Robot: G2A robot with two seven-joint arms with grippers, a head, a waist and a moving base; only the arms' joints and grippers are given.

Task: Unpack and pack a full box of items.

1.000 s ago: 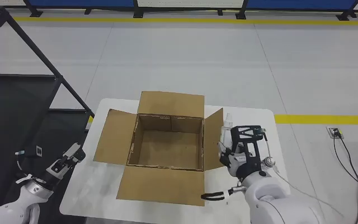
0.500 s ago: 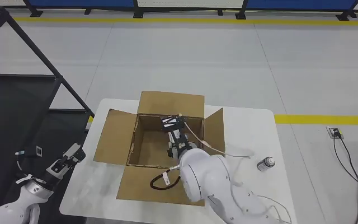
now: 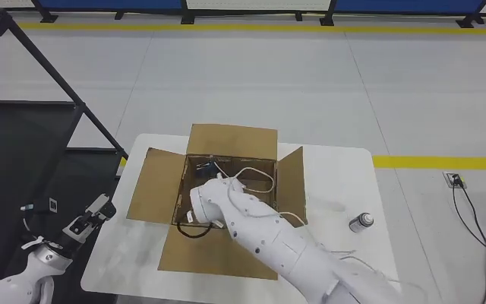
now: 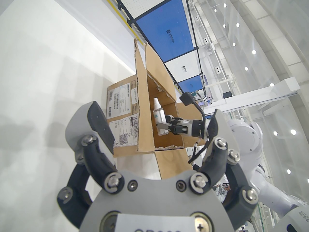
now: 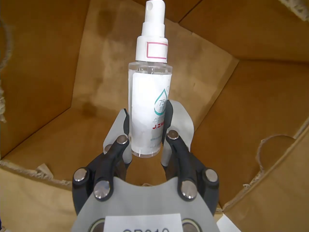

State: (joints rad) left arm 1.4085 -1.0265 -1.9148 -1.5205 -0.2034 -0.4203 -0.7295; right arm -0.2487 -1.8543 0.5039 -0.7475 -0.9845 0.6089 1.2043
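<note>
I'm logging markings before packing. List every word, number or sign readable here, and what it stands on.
"75": in a teal drop on the label of the spray bottle, held by the right pincer.
Smaller print below it: cut off by the label's curve and the pincer.
Red frame on its white collar: blank inside.
Shipping labels on the box: too small to read.

Bkgd: white table (image 3: pixel 342 167) stood on pale floor; yellow floor line (image 3: pixel 429 161) ran off its rt side; blue panels (image 3: pixel 106 4) at far end.
</note>
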